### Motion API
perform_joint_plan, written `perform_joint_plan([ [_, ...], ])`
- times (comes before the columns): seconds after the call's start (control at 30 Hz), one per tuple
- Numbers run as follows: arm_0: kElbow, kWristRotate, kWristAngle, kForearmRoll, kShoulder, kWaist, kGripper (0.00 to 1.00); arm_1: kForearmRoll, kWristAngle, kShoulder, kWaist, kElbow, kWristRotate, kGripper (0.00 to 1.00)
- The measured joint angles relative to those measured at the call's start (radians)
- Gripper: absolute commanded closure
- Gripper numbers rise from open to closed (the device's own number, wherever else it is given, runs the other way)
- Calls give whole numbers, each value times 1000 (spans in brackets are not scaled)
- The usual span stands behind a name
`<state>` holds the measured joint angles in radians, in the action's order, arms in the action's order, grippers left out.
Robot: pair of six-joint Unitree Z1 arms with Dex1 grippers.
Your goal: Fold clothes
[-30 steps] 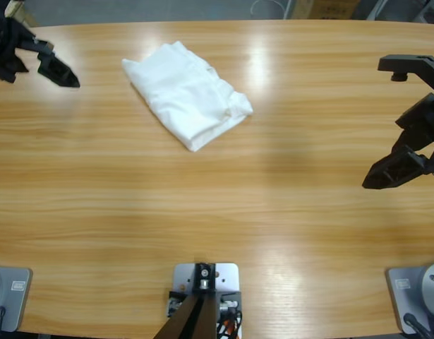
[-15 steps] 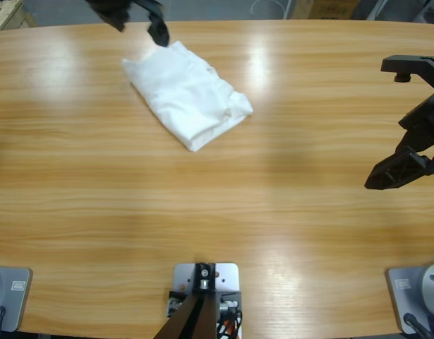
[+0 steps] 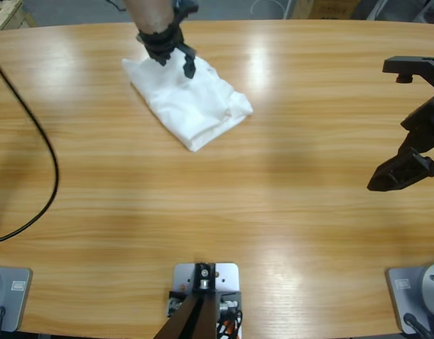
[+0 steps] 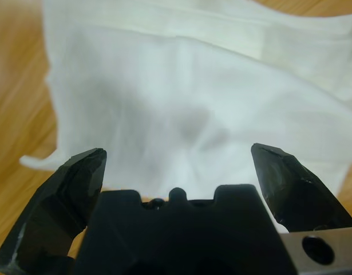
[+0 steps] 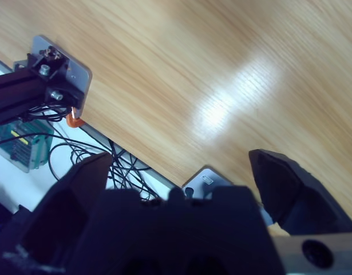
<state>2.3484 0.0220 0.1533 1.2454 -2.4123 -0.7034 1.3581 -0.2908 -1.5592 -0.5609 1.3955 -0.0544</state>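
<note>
High view, shirt: the white T-shirt [image 3: 187,99] lies bunched into a rough slanted packet on the table [image 3: 217,205], toward 11 o'clock of the table's middle, with one end at 10 o'clock and a rumpled end at 3 o'clock.
High view, left arm: it comes down from the top edge and its claw [image 3: 176,58] sits over the packet's upper edge, at 12 o'clock of the cloth.
High view, right arm: its claw [image 3: 389,176] hangs at the table's 3 o'clock edge, well apart from the shirt.
High view, cable: a black cable [image 3: 40,141] loops over the table at 9 o'clock.
Left wrist view, claw: the left claw [image 4: 178,166] is released, jaws spread wide with the shirt [image 4: 187,97] filling the space between and beyond them; nothing is pinched, and whether the tips touch the cloth cannot be told.
Left wrist view, cloth: a hemmed band runs across at 12 o'clock; soft creases lie at the centre.
Right wrist view, claw: the right claw [image 5: 181,172] is released too, over bare table and its edge, with rig cables [image 5: 107,172] below.
Step in hand, judged: taking hold of the shirt's edge to slide the packet toward the table's upper left.
Doing it well: probably lower onto the folded layers near the hem, close on cloth alone, keep the folds together, and slide the packet with the left claw alone.
</note>
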Motion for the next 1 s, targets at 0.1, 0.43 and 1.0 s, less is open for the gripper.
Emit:
perform_joint_plan([
  [0.1,13,-2,-20,0,-37,4,9,8,0,-4,0,10,0,18],
  [0.43,24,-2,-43,11,-98,12,9,49,0,-27,0,97,0,18],
  [1.0,29,145,-10,141,-115,191,9,71,0,-30,0,156,0,14],
])
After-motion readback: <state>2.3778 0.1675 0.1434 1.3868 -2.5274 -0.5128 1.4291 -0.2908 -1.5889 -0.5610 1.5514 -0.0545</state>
